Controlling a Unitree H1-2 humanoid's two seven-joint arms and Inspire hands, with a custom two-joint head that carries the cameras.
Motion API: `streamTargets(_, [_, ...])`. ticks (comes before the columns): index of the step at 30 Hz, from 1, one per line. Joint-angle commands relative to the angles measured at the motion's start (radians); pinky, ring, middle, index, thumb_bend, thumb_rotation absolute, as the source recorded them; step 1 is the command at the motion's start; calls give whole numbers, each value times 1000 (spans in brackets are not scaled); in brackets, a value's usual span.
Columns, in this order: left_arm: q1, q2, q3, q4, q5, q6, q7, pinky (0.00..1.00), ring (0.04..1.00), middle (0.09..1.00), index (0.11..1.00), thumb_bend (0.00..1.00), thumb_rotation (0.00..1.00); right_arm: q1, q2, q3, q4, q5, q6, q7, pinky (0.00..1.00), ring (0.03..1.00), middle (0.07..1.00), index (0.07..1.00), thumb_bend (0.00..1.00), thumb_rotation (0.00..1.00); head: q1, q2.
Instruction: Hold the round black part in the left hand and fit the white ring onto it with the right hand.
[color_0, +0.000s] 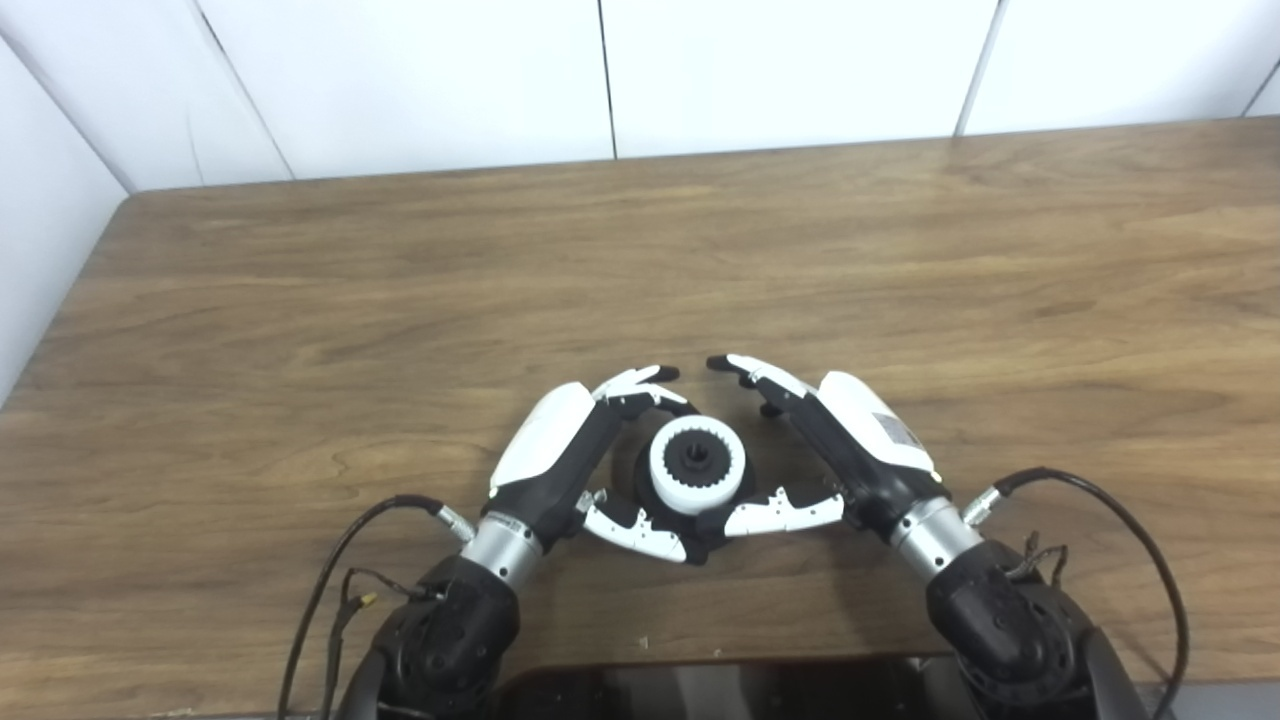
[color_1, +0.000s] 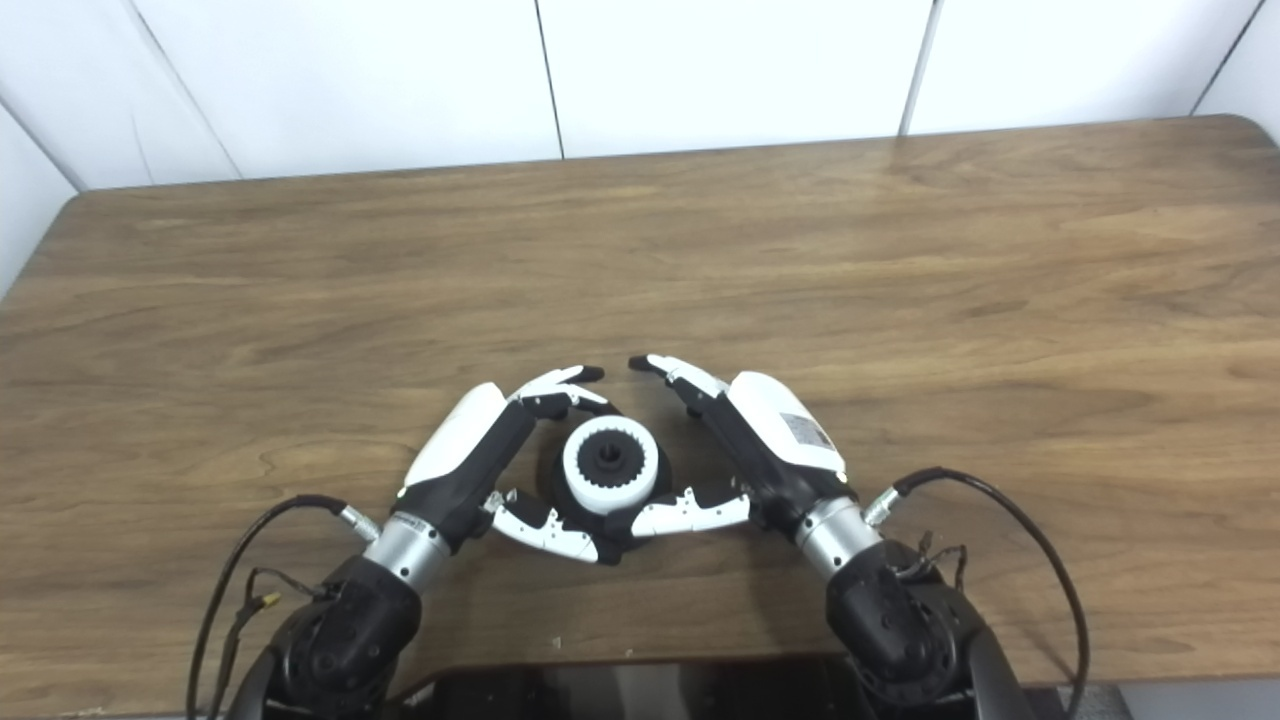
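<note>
white against black, the white ring (color_0: 697, 465) sat on top of the round black part (color_0: 700, 525), low in the middle of the frame, near the front edge of the wooden table (color_0: 400, 300). the ring's toothed inner edge circled a dark hub at its centre. the left hand (color_0: 560, 450) came in from the lower left and cupped the round black part, fingers curled over its far side and thumb reaching under its near side, grasping it. the right hand (color_0: 850, 440) came in from the lower right with fingers arched and spread behind the ring, apart from it, and its thumb lay just beside the part's near right edge; whether it touched could not be told. it looked released, holding nothing.
</note>
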Motion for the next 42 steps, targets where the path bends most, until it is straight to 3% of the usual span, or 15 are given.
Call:
streamTargets(1, [-11,-1,2,-17,-14,-16,9,789,932,910,573,927,192,-20,-3,1,-19,-3,-2,4,775,891,929,967,1000,586,0,-1])
streamTargets(14, [-11,12,7,-5,-7,-24,16,821,939,911,592,928,184,-14,-6,-14,4,49,-18,-17,768,900,936,968,1000,606,-3,-21])
streamTargets(25, [-12,53,17,-4,22,-23,6,861,950,921,733,960,251,-13,-45,-37,18,101,-37,-21,775,907,954,971,1000,629,-6,-58])
streamTargets(35, [-8,76,51,4,-25,-49,14,881,966,935,800,999,302,1,-74,-88,64,180,-133,-64,746,880,937,942,998,642,-4,-89])
streamTargets(38, [-10,85,68,7,-53,-68,18,888,967,936,834,1000,327,11,-49,-109,76,208,-164,-103,735,868,916,916,951,656,-2,-89])
streamTargets(40, [-10,90,79,7,-74,-80,17,884,964,937,869,1000,357,17,-30,-120,81,225,-177,-127,734,857,895,889,864,679,-2,-88])
streamTargets(42, [-9,95,91,7,-97,-88,17,870,964,940,900,1000,393,25,-8,-130,88,233,-191,-158,745,852,889,885,799,756,-1,-88])
